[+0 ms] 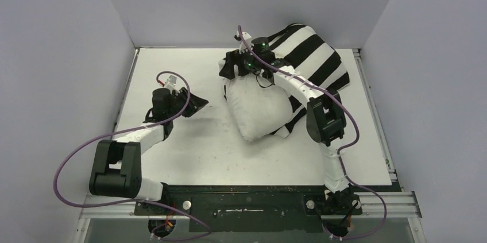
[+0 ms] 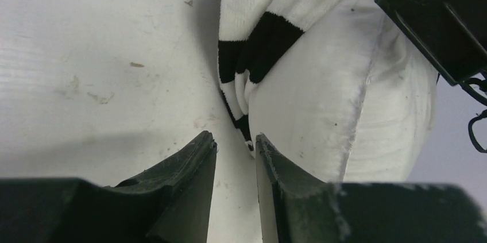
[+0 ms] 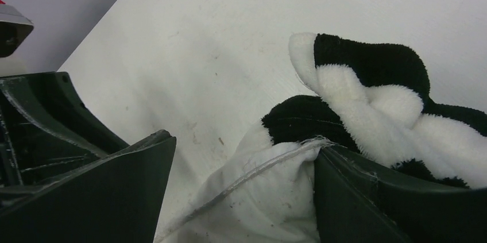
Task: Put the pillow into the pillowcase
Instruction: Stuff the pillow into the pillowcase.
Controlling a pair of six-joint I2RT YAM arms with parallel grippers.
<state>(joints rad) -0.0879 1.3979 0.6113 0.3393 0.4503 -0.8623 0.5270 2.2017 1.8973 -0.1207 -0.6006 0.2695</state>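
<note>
We judge the task to be partly done. The pillow (image 1: 256, 111) lies on the tabletop (image 1: 189, 157), right of the middle. Its far end sits inside the pillowcase (image 1: 316, 53), whose black and white stripes cover that part and bunch along the right side. The near end of the pillow, roughly half of it, lies bare and off-white, sticking out of the sleeve's mouth toward the arms' bases.

The right pincer (image 1: 230, 70) hangs over the far left corner of the pillow, where the striped edge meets the white fabric. Its jaws stand wide apart, with the pillow's seamed corner and a fold of striped cloth between them, and they clamp nothing. The left pincer (image 1: 198, 104) is apart from the pillow, low over the tabletop to its left, its jaws a little apart with nothing between them.

What is left, as we see it, is to take hold of the striped edge and draw it down over the exposed half until the whole pillow is covered.
</note>
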